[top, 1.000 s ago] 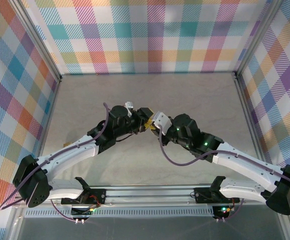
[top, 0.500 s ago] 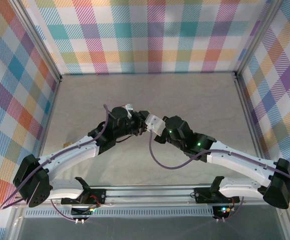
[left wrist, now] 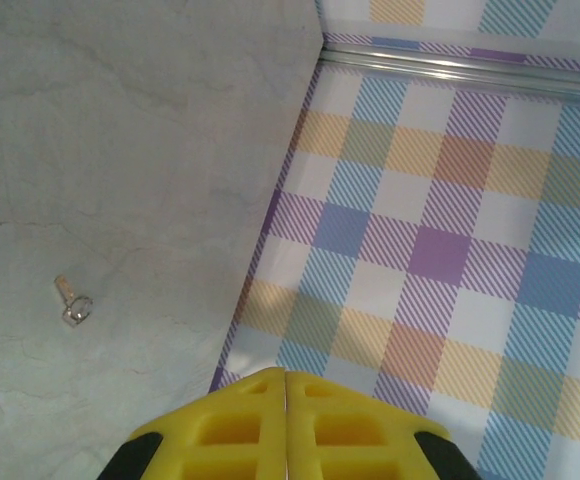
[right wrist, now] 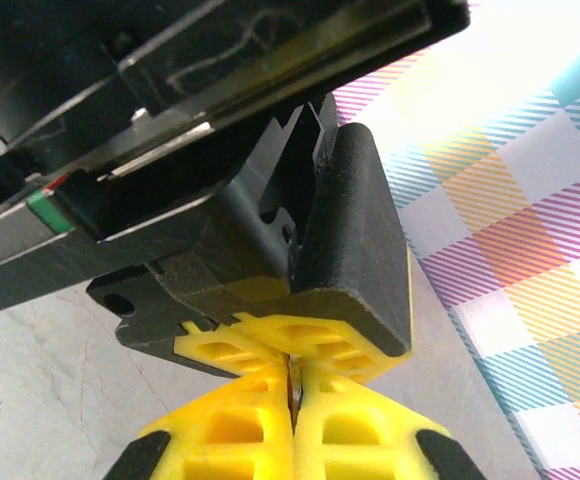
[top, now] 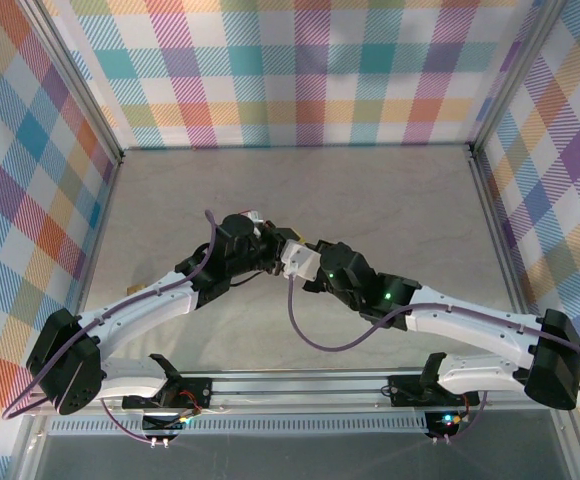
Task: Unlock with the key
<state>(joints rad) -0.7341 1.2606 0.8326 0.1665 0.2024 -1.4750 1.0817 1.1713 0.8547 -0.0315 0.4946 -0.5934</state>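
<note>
Since the earlier frame the right arm had moved only a little, and the left gripper's fingers had come together. From above, the two wrists stood pressed tip to tip near the middle of the table.

Left gripper point(left wrist: 285, 380): yellow jaws fully together, seam closed, nothing visible between them. Beyond the jaws lay bare table and, ahead and to the right, the plaid wall point(left wrist: 450, 250).

Right gripper point(right wrist: 292, 378): yellow jaws together. A thin dark line ran along the seam; whether anything was pinched there could not be told. Directly ahead of these jaws, touching their tips, sat the yellow fingertips and black housing of the left gripper.

A small metal piece point(left wrist: 73, 302), possibly the key though too small to confirm, lay flat on the table, well to the left of the left jaws and clear of them.
</note>
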